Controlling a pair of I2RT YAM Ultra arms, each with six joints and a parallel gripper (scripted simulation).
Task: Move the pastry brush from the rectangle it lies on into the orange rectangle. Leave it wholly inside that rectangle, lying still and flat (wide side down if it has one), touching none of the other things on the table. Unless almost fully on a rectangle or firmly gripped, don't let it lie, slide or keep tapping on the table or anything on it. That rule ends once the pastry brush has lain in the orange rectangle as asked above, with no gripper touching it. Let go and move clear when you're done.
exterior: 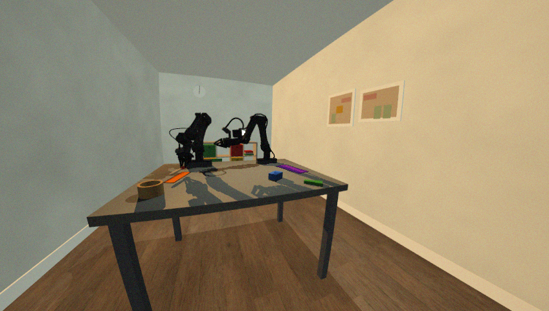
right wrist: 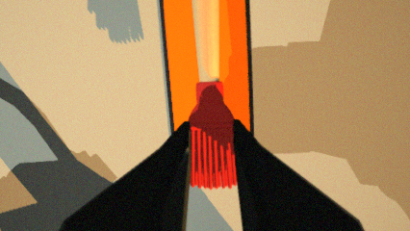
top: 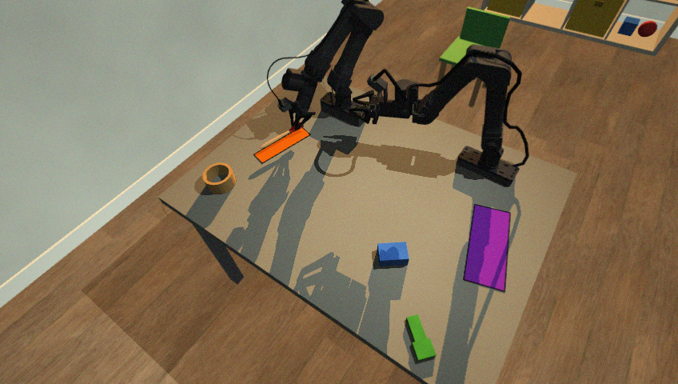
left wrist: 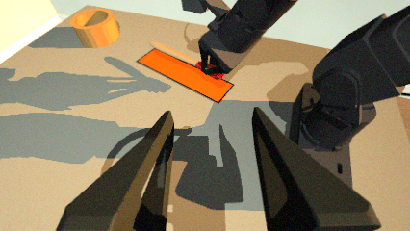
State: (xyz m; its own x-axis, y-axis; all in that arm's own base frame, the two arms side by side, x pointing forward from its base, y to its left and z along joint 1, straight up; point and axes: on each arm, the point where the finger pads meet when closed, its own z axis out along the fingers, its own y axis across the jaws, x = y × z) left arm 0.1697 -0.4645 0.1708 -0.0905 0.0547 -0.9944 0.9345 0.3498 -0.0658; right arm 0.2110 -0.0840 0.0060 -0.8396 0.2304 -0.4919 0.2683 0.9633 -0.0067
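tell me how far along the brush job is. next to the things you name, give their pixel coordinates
Not done yet: the pastry brush point(top: 276, 138) point(exterior: 177, 171) point(left wrist: 173, 51) point(right wrist: 210, 89) is still held over the orange rectangle.

In hand: the right pincer point(top: 297, 127) point(exterior: 182, 166) point(left wrist: 208, 68) point(right wrist: 212, 128) grips its red head, handle roughly in line with the orange rectangle point(top: 281, 145) point(exterior: 177, 177) point(left wrist: 185, 74) point(right wrist: 180, 48).

Left: apparently set it flat, wholly inside the orange rectangle, then let go and back off.

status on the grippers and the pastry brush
Right gripper shut on pastry brush. Brush lined up over orange rectangle, not released. Left gripper open, empty. Nothing seen blocking.
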